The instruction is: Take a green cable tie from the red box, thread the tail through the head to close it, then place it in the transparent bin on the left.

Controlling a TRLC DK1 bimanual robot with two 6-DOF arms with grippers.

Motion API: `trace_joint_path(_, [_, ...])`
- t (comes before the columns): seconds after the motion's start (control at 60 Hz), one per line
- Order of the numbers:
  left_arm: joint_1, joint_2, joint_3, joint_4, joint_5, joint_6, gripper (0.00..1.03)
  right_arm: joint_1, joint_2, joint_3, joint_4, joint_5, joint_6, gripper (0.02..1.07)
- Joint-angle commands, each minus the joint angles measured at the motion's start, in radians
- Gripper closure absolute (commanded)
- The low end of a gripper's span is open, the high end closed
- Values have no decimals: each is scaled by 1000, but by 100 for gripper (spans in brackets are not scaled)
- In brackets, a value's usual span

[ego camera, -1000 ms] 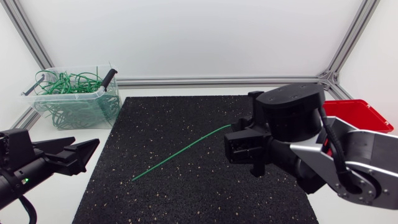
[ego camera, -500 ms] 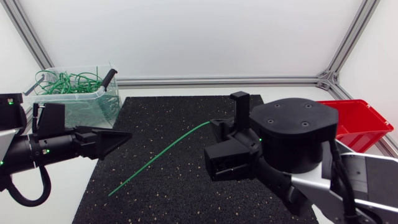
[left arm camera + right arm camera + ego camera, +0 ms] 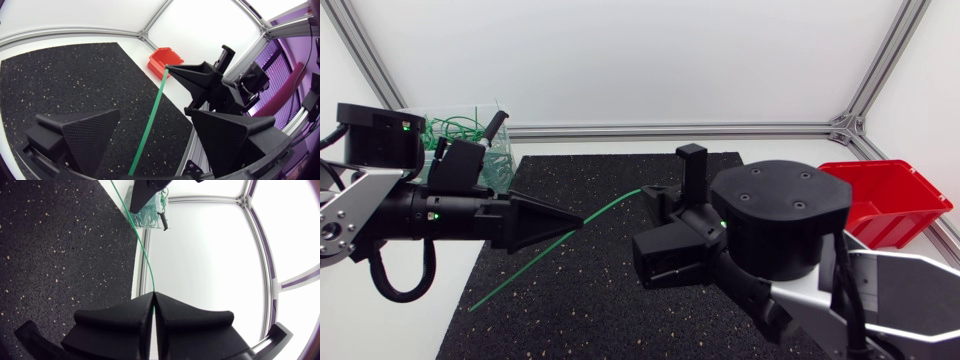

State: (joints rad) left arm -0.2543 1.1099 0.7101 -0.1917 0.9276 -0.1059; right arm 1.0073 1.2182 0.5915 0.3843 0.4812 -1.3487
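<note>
While our right tool (image 3: 153, 296) is clenched on one end of the green cable tie (image 3: 159, 92), the strip runs out above the black mat (image 3: 570, 310) in the middle of the worktop, slanting toward the front-left corner. Our left tool (image 3: 575, 222) is released, its fingers spread either side of the strip partway along, neither one pressing it as far as we can see. The tie looks light, thin and springy, and smooth enough to slide through a loose pinch; held at one end only, it will likely bow and whip. We judge the best hold to be close to the free end, on the flat faces. Which end carries the head is too small to tell. The red box (image 3: 885, 190) sits at the right edge, the clear bin (image 3: 500, 165) at the far-left corner.
</note>
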Motion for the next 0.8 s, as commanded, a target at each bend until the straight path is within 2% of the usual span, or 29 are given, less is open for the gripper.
trace_joint_path(0.0, [-30,31,58,-15,22,-17,3,11,21,5,28,-9,-29,101])
trace_joint_path(0.233, [-48,97,97,-25,34,0,5,11,40,11,71,-21,-27,101])
trace_joint_path(0.45, [-39,139,121,-38,36,20,11,14,49,13,84,-26,-30,101])
trace_joint_path(0.6, [-34,146,127,-55,59,25,24,17,52,13,84,-24,-32,101])
trace_joint_path(0.667, [-28,148,131,-60,65,25,35,19,52,11,84,-26,-30,101])
trace_joint_path(0.783, [-8,160,135,-64,91,25,44,20,52,11,85,-24,-30,101])
